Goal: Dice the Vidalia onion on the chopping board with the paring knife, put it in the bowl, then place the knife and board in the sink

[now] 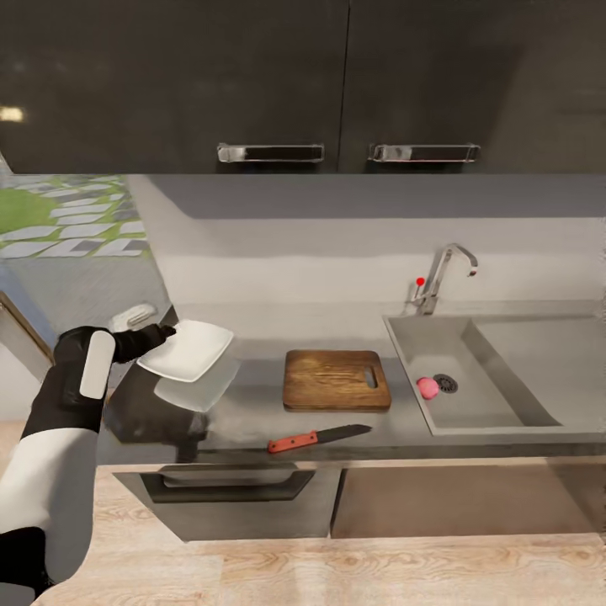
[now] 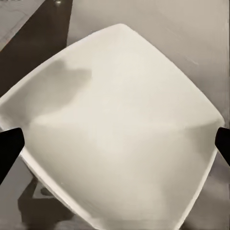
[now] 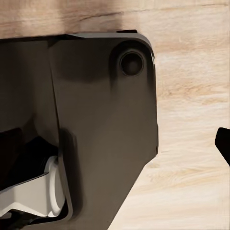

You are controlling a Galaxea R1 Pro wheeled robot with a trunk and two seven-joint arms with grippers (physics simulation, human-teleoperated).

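The white bowl (image 1: 187, 349) is at the left end of the grey countertop (image 1: 252, 404), with its reflection just below it. My left gripper (image 1: 160, 335) is at the bowl's left rim. In the left wrist view the bowl (image 2: 120, 124) lies close up, and the left gripper (image 2: 115, 143) is open with its fingertips (image 2: 9, 151) wide apart at either side. The chopping board (image 1: 337, 380) lies mid-counter, with the red-handled paring knife (image 1: 318, 438) in front of it. The pink onion (image 1: 427, 388) sits in the sink (image 1: 505, 421) by the drain. My right gripper (image 3: 115, 143) hangs open over the floor.
Dark wall cabinets (image 1: 303, 84) hang above the counter. The steel tap (image 1: 443, 273) stands behind the sink. A drawer handle (image 1: 227, 484) juts out below the counter's front edge. My dark base (image 3: 105, 124) stands on the wooden floor (image 3: 191, 96).
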